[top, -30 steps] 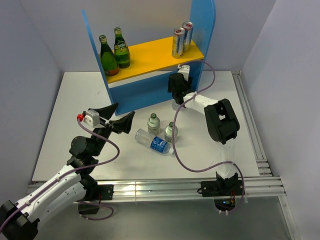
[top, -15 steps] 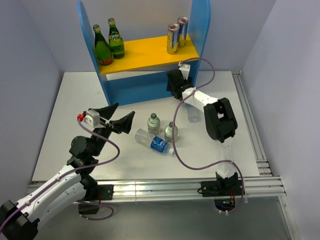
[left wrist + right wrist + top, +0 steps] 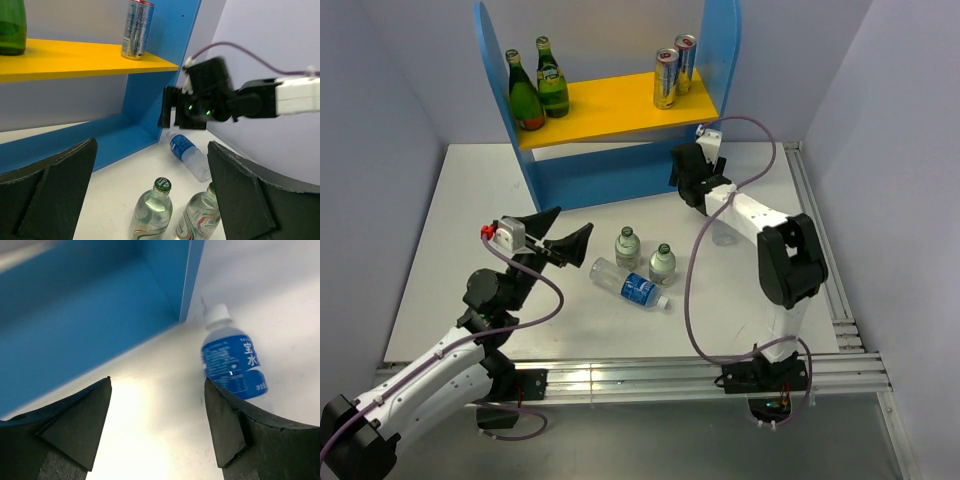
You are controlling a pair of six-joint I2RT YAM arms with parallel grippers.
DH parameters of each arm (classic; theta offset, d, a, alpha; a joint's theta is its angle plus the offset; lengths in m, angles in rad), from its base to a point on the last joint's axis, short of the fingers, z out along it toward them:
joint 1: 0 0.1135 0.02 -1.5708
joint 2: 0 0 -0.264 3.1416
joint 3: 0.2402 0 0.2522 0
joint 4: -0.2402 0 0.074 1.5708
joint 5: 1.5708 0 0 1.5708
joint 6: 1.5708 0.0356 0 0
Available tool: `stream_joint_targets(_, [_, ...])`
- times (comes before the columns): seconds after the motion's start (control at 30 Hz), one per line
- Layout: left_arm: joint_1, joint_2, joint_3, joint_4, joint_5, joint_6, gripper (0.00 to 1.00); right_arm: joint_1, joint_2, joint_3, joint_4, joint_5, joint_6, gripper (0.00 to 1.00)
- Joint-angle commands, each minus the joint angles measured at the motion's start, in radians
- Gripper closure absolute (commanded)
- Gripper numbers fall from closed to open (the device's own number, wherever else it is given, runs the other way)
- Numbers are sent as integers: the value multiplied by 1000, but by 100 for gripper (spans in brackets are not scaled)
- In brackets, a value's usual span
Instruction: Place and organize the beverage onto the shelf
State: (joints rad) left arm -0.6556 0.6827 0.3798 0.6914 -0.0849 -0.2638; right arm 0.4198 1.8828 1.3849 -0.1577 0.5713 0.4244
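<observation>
The water bottle [image 3: 232, 365] lies on its side on the bench [image 3: 150, 440], just beside the right panel of the blue shelf [image 3: 75, 305], not yet shelved. The right gripper [image 3: 157, 390] hovers near it, spread and empty, seemingly lining up a grasp. The left gripper [image 3: 150, 150] hangs spread wide, also empty.
</observation>
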Motion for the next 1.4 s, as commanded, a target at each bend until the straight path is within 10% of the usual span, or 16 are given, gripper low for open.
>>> stream_joint_targets(0.0, [-1,0,2,45,24,6,2,8,-122,-7,12,74,-13,18])
stream_joint_targets(0.27, [-3,-15,1,40,33,-2,2,-10,-142,31,-170,197,-13,16])
stream_joint_targets(1.17, [-1,-37,5,23,27,-26,2,-250,147,144,-375,-252,14,23])
stream_joint_targets(1.3, [-2,-44,8,13,25,-25,2,-250,156,141,-370,-251,14,30])
stream_joint_targets(1.37, [-1,-49,7,11,24,-25,2,-251,159,138,-367,-248,13,48])
